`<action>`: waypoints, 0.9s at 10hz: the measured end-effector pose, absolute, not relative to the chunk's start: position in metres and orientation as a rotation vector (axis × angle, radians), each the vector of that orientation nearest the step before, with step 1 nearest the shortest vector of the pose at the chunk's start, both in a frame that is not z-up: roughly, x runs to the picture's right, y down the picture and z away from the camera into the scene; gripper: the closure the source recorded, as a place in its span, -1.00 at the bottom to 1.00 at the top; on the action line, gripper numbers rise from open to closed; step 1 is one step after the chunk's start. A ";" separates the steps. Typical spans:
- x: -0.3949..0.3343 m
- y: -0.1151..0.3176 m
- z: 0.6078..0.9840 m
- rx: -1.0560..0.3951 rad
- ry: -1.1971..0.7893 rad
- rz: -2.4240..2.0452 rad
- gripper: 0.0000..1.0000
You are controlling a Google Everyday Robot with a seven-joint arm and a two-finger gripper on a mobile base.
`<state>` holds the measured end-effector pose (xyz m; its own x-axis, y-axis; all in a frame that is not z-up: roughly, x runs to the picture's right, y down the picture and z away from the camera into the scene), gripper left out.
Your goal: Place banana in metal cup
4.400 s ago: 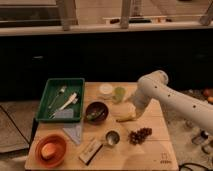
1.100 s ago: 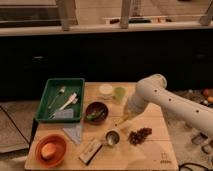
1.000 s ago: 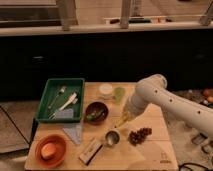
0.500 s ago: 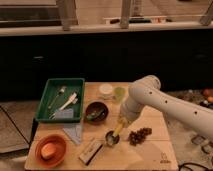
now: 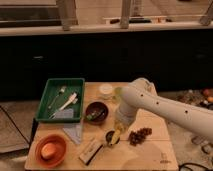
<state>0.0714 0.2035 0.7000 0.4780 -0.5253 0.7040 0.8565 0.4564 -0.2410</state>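
Note:
My gripper (image 5: 120, 128) hangs at the end of the white arm, over the front middle of the wooden table (image 5: 150, 152). It is shut on the banana (image 5: 116, 136), a small pale-yellow piece that points down and left from the fingers. The banana's lower end is at the rim of the metal cup (image 5: 109, 138), which stands just left of the gripper and is partly covered by the banana. I cannot tell whether the banana touches the cup.
A dark brown bowl (image 5: 96, 111) sits just behind the cup, and a bunch of grapes (image 5: 140, 134) lies to its right. At the left are a green tray (image 5: 47, 98) with utensils and an orange bowl (image 5: 50, 150). A tan box (image 5: 90, 150) lies at the front, and a light green cup (image 5: 118, 92) at the back.
The arm has swung forward and left, carrying the banana from near the table's middle over to the metal cup. Nothing else has moved.

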 end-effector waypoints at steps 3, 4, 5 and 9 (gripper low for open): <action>0.060 0.213 0.695 -0.655 -0.616 -0.957 1.00; 0.056 0.214 0.694 -0.658 -0.622 -0.969 1.00; 0.054 0.216 0.694 -0.663 -0.628 -0.974 0.99; 0.046 0.219 0.697 -0.676 -0.645 -0.974 0.32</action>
